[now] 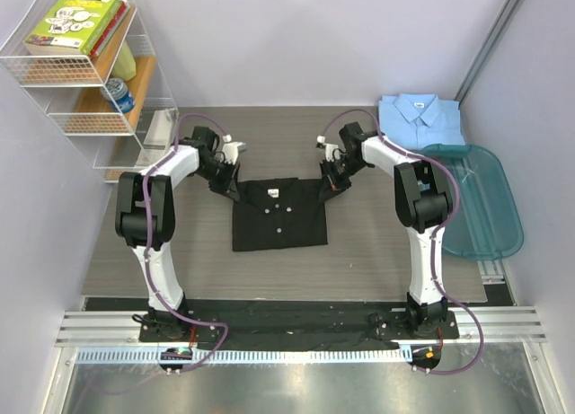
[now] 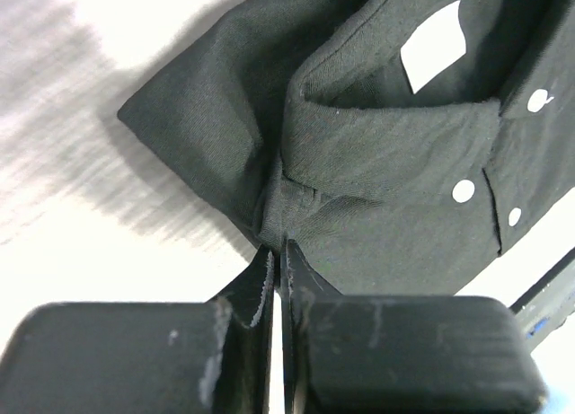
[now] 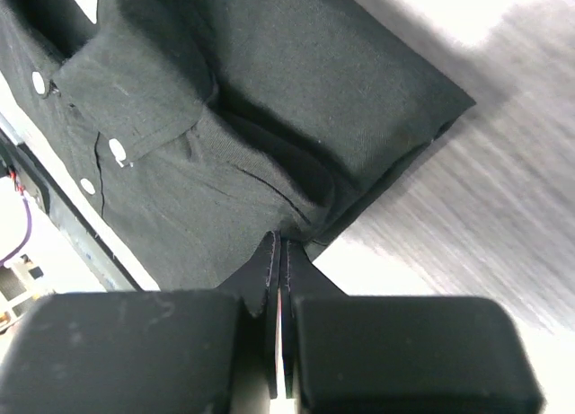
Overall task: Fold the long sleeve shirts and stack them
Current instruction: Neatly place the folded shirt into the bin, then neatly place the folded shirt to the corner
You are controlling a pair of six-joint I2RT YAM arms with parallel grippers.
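Observation:
The black shirt (image 1: 278, 215) lies folded into a rectangle at the table's middle, collar at the far edge and pale buttons up. My left gripper (image 1: 228, 187) is shut on the shirt's far left shoulder corner; the left wrist view shows the fingertips (image 2: 278, 252) pinching the black cloth (image 2: 377, 154). My right gripper (image 1: 327, 182) is shut on the far right shoulder corner; the right wrist view shows the tips (image 3: 280, 245) pinching the cloth (image 3: 269, 100). The light blue shirt (image 1: 420, 119) lies folded at the far right, apart from both grippers.
A teal plastic tub (image 1: 476, 200) sits at the right edge, next to the blue shirt. A wire shelf (image 1: 90, 73) with books and small items stands at the far left.

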